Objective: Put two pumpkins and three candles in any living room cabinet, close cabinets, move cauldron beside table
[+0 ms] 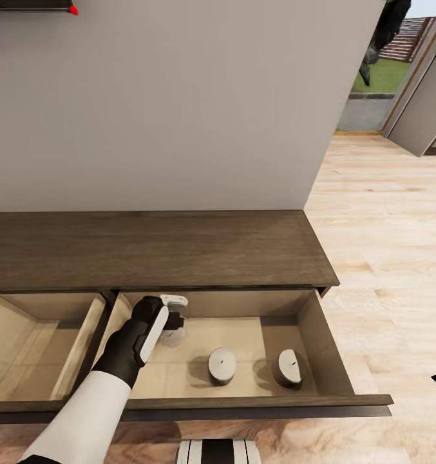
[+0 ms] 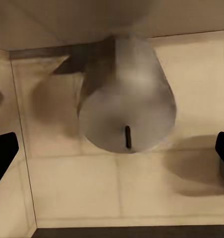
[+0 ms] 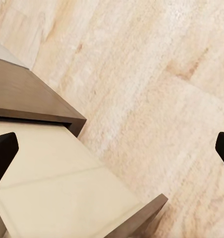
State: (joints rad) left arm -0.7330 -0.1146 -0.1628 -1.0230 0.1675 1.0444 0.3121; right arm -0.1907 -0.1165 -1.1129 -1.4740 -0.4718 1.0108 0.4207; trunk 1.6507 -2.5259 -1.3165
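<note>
Candle (image 2: 127, 114) sits between our left gripper's (image 1: 172, 325) spread fingers, tilted over in the open drawer (image 1: 321, 335), so it looks just released or about to be. Two more candles (image 1: 221, 365) stand further right in the same drawer. Right gripper (image 3: 112, 144) hangs wide open, empty, over plank floor (image 1: 385, 219) beside the cabinet (image 1: 153, 248).

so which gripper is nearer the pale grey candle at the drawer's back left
Left. The left gripper hangs directly over that stubby pale grey candle inside the open light-wood drawer. The right gripper is off over the drawer's right corner and plank floor.
</note>
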